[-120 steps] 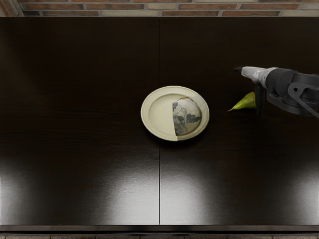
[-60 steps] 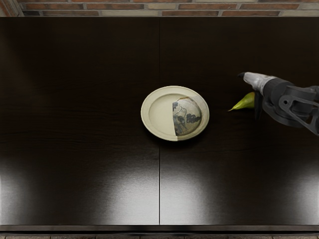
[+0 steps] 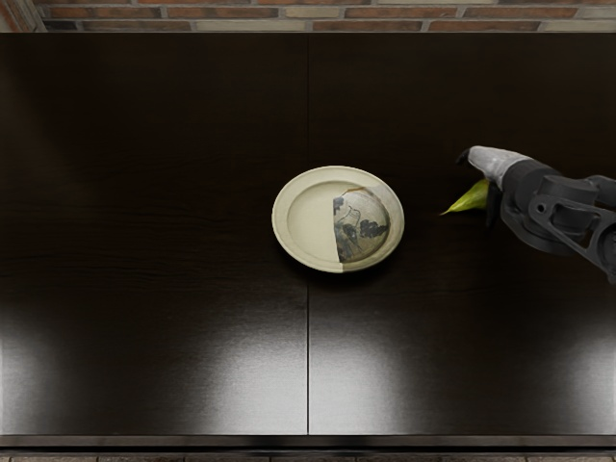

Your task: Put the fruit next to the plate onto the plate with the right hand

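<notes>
A cream plate (image 3: 306, 214) with a dark painted pattern on its right half lies in the middle of the dark table. A yellow-green pear (image 3: 466, 200) lies on the table to the plate's right, its narrow tip pointing left toward the plate. My right hand (image 3: 484, 185) reaches in from the right edge and hangs over the pear's thick end, hiding it. A pale finger (image 3: 493, 159) stretches out above the pear and a dark thumb (image 3: 493, 208) hangs behind it. The fingers look spread, not closed on the fruit.
The dark glossy table (image 3: 192, 318) has a seam running down its middle. A brick wall (image 3: 308, 14) borders the far edge. The right forearm (image 3: 568, 217) covers the table's right edge.
The right hand has sunk lower and drawn a little to the left, closer onto the pear. Pear and plate have not moved.
</notes>
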Robot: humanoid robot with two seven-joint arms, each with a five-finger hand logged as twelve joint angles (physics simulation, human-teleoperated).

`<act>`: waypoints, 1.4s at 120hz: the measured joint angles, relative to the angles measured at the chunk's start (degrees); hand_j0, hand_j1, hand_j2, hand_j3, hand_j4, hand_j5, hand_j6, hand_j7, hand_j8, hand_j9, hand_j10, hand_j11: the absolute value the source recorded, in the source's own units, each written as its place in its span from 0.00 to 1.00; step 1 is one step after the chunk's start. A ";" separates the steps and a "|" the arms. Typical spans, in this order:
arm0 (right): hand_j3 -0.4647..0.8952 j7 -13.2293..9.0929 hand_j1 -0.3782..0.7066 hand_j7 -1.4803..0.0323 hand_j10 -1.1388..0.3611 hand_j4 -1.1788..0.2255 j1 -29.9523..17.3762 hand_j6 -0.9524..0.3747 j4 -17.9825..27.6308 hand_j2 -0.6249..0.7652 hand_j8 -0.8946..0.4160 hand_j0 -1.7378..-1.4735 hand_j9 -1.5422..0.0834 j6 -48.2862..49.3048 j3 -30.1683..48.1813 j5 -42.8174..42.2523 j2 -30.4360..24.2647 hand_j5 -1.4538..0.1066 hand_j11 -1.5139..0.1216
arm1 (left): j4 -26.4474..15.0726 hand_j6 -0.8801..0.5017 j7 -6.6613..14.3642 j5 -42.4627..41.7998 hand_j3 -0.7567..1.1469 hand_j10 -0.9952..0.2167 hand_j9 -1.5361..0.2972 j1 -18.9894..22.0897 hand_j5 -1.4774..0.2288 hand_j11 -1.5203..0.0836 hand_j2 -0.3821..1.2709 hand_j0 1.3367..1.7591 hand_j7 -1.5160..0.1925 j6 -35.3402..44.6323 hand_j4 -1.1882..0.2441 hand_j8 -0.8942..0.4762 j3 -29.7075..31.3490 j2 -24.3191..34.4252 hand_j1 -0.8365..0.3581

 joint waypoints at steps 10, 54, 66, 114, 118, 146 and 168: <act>0.34 0.00 0.28 0.78 0.61 0.67 -0.03 0.54 -0.47 0.42 0.51 0.30 0.77 -0.67 -0.60 -0.01 0.07 0.74 0.75 | 0.00 0.62 0.00 0.00 0.40 0.80 0.82 0.00 0.85 0.93 0.23 0.76 0.87 0.00 0.82 0.64 0.00 0.00 0.97; 0.34 0.00 0.29 0.77 0.60 0.67 0.01 0.53 -2.42 0.42 0.50 0.30 0.76 -4.30 -2.29 -1.73 1.51 0.73 0.74 | 0.00 0.62 0.00 0.00 0.40 0.80 0.82 0.00 0.85 0.93 0.23 0.76 0.87 0.00 0.82 0.64 0.00 0.00 0.97; 0.34 0.00 0.29 0.77 0.60 0.67 -0.09 0.53 -2.52 0.42 0.50 0.30 0.76 -5.50 -2.80 -1.96 1.82 0.73 0.74 | 0.00 0.62 0.00 0.00 0.40 0.80 0.82 0.00 0.85 0.93 0.23 0.76 0.87 0.00 0.82 0.64 0.00 0.00 0.97; 0.34 0.00 0.32 0.75 0.58 0.65 -0.39 0.51 -2.74 0.41 0.48 0.30 0.74 -7.04 -3.59 -1.99 2.22 0.71 0.71 | 0.00 0.62 0.00 0.00 0.40 0.80 0.82 0.00 0.85 0.93 0.23 0.76 0.87 0.00 0.82 0.64 0.00 0.00 0.97; 0.34 0.00 0.32 0.75 0.58 0.65 -0.42 0.51 -2.89 0.41 0.47 0.30 0.73 -7.05 -3.63 -1.97 2.34 0.71 0.71 | 0.00 0.62 0.00 0.00 0.40 0.80 0.82 0.00 0.85 0.93 0.23 0.76 0.87 0.00 0.82 0.64 0.00 0.00 0.97; 0.34 0.00 0.36 0.72 0.55 0.62 -0.41 0.48 -4.34 0.41 0.45 0.30 0.71 -7.04 -4.75 -1.77 3.32 0.68 0.68 | 0.00 0.62 0.00 0.00 0.40 0.80 0.82 0.00 0.85 0.93 0.23 0.76 0.87 0.00 0.82 0.64 0.00 0.00 0.97; 0.34 0.00 0.42 0.67 0.52 0.58 -0.39 0.45 -4.56 0.40 0.41 0.30 0.66 -7.00 -4.87 -1.61 3.44 0.64 0.64 | 0.00 0.62 0.00 0.00 0.40 0.80 0.82 0.00 0.85 0.93 0.23 0.76 0.87 0.00 0.82 0.64 0.00 0.00 0.97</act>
